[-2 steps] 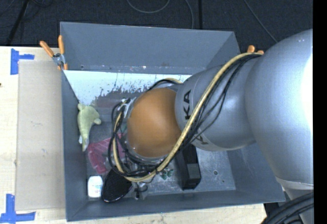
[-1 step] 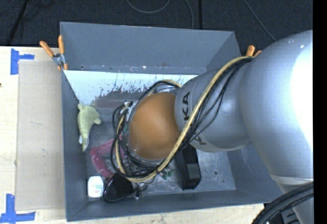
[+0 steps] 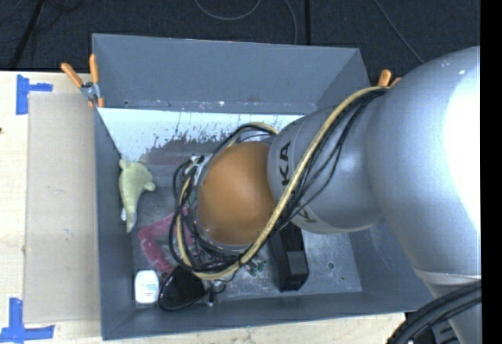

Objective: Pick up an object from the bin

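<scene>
Likeliest pick, my call: the black glossy thing (image 3: 182,290) on the bin floor, near-left corner, close to the front wall. The wrist partly hid its shape, so I couldn't name its kind. The visible part ran roughly left to right in the view, its right end tucked under the gripper (image 3: 205,278). So the relation that mattered was this: the thing lay just below and slightly left of the gripper tip, not out to one side. I judged a short drop would do, with no big sideways move.

Open or closed, I could not tell. The orange cover (image 3: 235,193) and the cables on the wrist sat over the tip and hid it. I saw nothing gripped.

Neighbours, going outward:
- A small white thing (image 3: 147,286) was touching or just beside the black one's left end; I couldn't say which.
- A pink crumpled-looking thing (image 3: 154,244) lay just behind both, its right side running under the wrist.
- Either could get caught in the grasp if the descent drifted left.
- A pale green plush toy (image 3: 134,189) lay further back along the left wall, long axis front to back, well apart from the tip.
- A black rectangular block (image 3: 289,260) lay right of the wrist, long axis also front to back, near but clear.

There was one arm only, coming in from the right, and its bulk covered the middle of the bin (image 3: 227,80).
</scene>
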### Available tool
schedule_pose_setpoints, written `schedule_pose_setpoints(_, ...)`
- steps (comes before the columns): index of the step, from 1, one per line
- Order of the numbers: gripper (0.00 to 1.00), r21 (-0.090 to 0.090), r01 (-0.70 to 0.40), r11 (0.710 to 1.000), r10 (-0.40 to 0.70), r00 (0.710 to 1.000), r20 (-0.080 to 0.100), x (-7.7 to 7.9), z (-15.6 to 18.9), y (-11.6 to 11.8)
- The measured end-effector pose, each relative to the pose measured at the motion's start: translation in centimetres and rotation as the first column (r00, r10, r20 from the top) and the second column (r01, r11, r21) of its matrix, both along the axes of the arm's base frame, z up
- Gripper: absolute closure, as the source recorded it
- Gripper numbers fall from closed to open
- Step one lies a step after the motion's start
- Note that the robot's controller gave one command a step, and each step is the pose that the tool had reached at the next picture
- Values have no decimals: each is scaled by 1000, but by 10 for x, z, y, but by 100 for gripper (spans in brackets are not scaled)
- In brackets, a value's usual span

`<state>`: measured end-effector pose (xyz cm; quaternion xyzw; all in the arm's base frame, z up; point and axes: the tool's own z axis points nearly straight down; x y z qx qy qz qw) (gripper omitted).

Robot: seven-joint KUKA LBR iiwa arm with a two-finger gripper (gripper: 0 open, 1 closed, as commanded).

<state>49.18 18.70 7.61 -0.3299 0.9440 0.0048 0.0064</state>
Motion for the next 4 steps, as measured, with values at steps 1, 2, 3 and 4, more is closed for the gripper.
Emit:
schedule_pose_setpoints(1,100,0,2,1000,-2,1000,0,0,0,0)
schedule_pose_setpoints(2,100,-1,3,1000,-3,1000,0,0,0,-1)
schedule_pose_setpoints(3,100,-1,4,1000,-4,1000,0,0,0,-1)
schedule_pose_setpoints(4,100,-1,5,1000,-5,1000,0,0,0,-1)
